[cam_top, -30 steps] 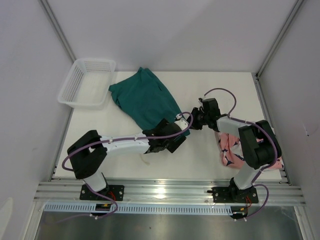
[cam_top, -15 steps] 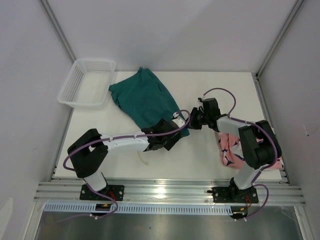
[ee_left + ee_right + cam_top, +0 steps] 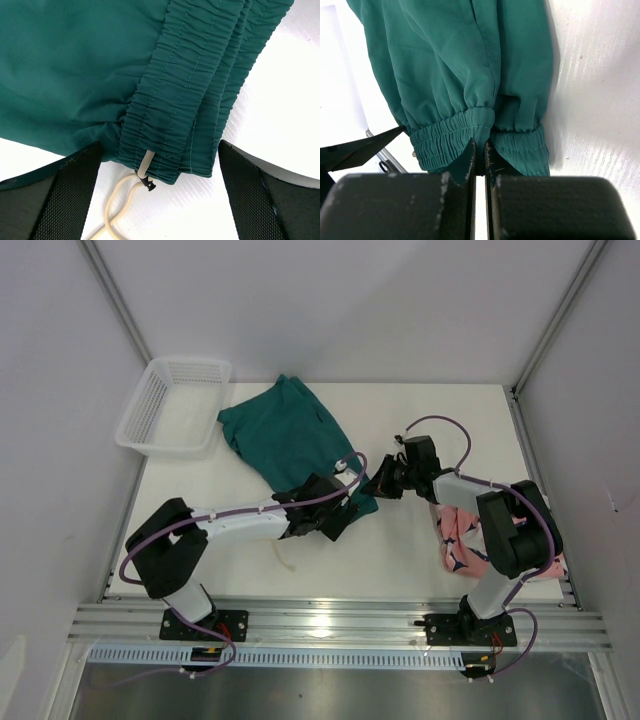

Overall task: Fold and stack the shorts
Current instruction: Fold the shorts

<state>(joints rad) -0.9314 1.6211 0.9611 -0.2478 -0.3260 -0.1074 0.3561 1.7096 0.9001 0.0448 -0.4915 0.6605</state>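
The right jaws are clenched on the elastic waistband of the teal shorts (image 3: 450,65), pinching its edge where the fabric puckers. The left jaws stand released and wide, one on each side of the other waistband corner, where the pale drawstring (image 3: 125,200) spills onto the table (image 3: 400,550); they hold nothing. The teal shorts lie spread flat at the middle of the table, waistband nearest the arms, legs running back toward the far left. The pink shorts (image 3: 460,540) lie crumpled at the near right edge, partly under the right arm (image 3: 455,483), well apart from the teal pair.

We judge that the right pinch is shallow, taking only the rim of the waistband, so it could slip once the cloth is lifted. The left jaws might close on the drawstring alone, or on the top layer only, and then the layers would part and the fold would skew. The two wrists sit very near each other and could knock together.

A white mesh basket (image 3: 140,410) stands at the far left corner, just beside the teal legs; cloth swung that way could catch it. The left arm (image 3: 240,530) stretches across the near table
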